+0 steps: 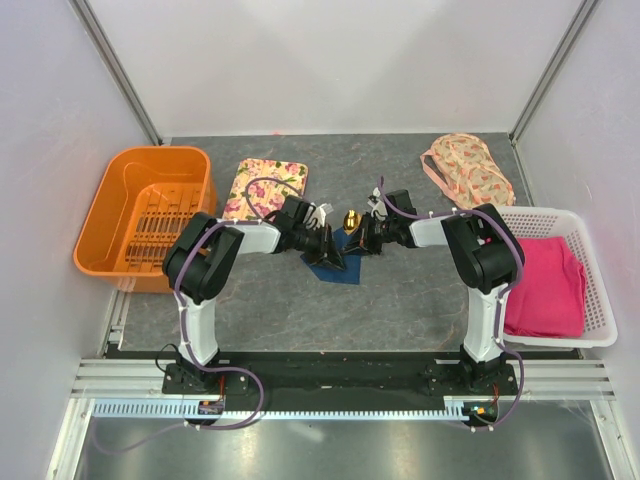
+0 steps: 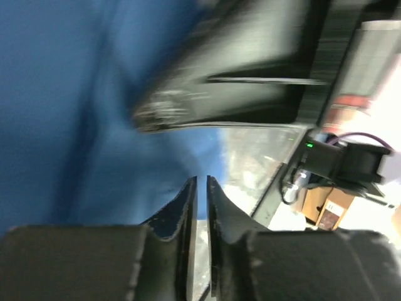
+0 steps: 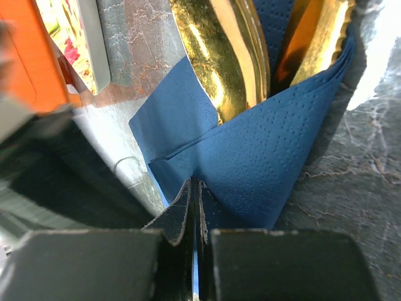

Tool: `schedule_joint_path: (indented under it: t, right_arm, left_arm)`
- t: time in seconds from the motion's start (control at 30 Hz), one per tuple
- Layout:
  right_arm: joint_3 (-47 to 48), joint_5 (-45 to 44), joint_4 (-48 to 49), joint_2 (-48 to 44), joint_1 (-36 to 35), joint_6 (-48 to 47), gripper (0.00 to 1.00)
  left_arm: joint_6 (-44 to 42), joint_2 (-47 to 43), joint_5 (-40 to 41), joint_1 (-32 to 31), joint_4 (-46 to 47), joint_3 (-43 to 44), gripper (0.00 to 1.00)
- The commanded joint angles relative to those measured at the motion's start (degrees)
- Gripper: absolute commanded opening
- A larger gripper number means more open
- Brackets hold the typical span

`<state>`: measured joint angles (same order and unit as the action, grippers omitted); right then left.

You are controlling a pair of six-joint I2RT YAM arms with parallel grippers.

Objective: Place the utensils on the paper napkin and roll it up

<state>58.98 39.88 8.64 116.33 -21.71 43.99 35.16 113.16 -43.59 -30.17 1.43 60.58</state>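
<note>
The navy paper napkin [image 1: 335, 266] lies at the table's middle, folded over gold utensils [image 1: 351, 218] whose ends stick out at its far side. In the right wrist view the napkin [image 3: 263, 157] wraps two shiny gold pieces [image 3: 219, 56]. My right gripper [image 1: 363, 240] [image 3: 194, 183] is shut, pinching a fold of the napkin. My left gripper [image 1: 329, 252] [image 2: 202, 180] is at the napkin's left side, its fingers nearly together at the edge of the blue sheet [image 2: 75, 94]; napkin blue shows in the slit at the tips.
An orange basket [image 1: 120, 200] stands at the left, and a floral tray [image 1: 265, 185] lies behind the left gripper. A floral cloth [image 1: 465, 170] lies back right. A white basket [image 1: 600, 300] holds a pink cloth [image 1: 545, 285]. The right arm's gripper [image 2: 250, 81] is close beside the left fingers.
</note>
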Motion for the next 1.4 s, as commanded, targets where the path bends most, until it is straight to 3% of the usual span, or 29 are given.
schedule_joint_path:
  t: [0.0, 0.1, 0.23, 0.47, 1.07, 1.17, 1.37]
  right_arm:
    - [-1.06, -4.72, -1.88, 1.27, 0.18, -1.27, 0.00]
    - [-0.10, -3.41, -1.61, -0.48, 0.09, -1.27, 0.00]
    - [3.15, -2.26, -3.01, -4.44, 0.36, -2.33, 0.08]
    - [8.16, -7.78, -11.36, -9.28, 0.44, -8.12, 0.13]
    - [8.17, -12.89, -14.27, -1.64, -2.37, -12.61, 0.07]
    - [7.64, -13.51, -14.36, 0.12, -2.37, -12.96, 0.05]
    - [7.20, -13.34, -14.80, 2.32, -2.45, -13.31, 0.01]
  left_arm:
    - [1.15, 2.93, 3.51, 0.20, -4.41, 0.42, 0.14]
    - [-1.14, 3.91, 5.80, 0.38, -8.37, 1.82, 0.11]
    - [-2.81, 3.82, 7.46, 0.38, -10.92, 2.88, 0.08]
    - [-4.83, 3.47, 7.73, 0.38, -12.51, 4.11, 0.08]
    - [-5.98, 3.20, 7.82, 0.29, -12.95, 4.46, 0.09]
    - [-5.89, 2.42, 7.56, 0.38, -12.16, 4.03, 0.13]
    - [-3.35, -7.06, 6.77, 2.83, -8.73, 0.26, 0.36]
